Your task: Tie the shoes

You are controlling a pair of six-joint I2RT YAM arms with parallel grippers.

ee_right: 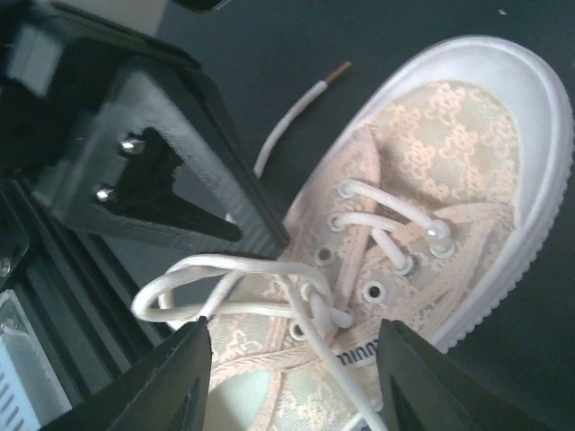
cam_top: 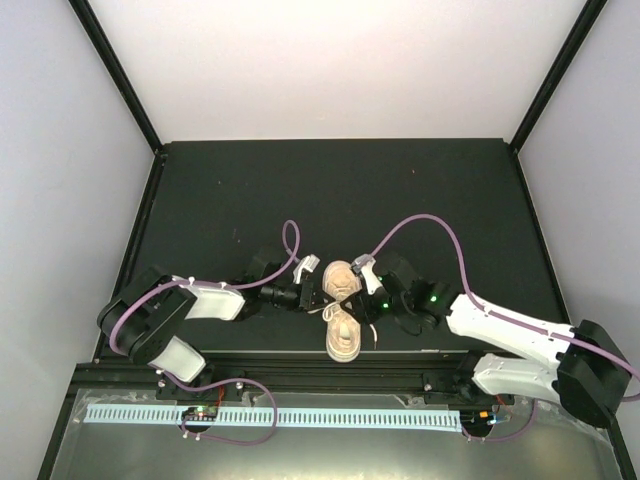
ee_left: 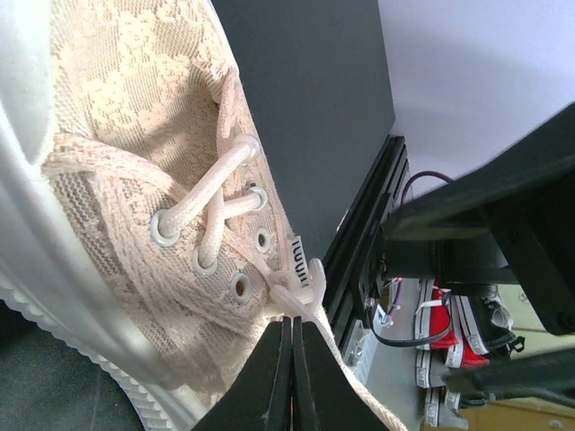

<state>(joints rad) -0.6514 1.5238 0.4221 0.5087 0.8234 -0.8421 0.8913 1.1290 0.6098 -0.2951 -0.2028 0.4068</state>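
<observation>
1. One sneaker (cam_top: 343, 335) sits at the near edge of the table (cam_top: 400, 190), about centre, sole down and laced face up, between the two grippers
2. Left gripper (ee_left: 292, 321), on the sneaker's left: fingers pressed together, with a strand of the lace (ee_left: 286, 301) pinched at their tips, just beside the eyelets nearest the shoe's opening
3. Right gripper (ee_right: 296, 377), on the sneaker's right: fingers stand well apart above the shoe's opening and grip nothing
4. Completed, as far as can be seen: the lace is threaded across the eyelets nearer the toe, and one loop (ee_right: 171, 287) stands out to the side toward the left gripper. The strands cross near the opening, but whether that crossing is a tightened knot cannot be told
5. Outstanding: no bow is present, and several eyelets stand empty. One lace end (ee_right: 292, 108) lies loose on the table, apart from the shoe and held by neither gripper
6. Assessment: tying is begun but well short of finished. A second loop, the wrap and the final tightening appear still to be done
</observation>
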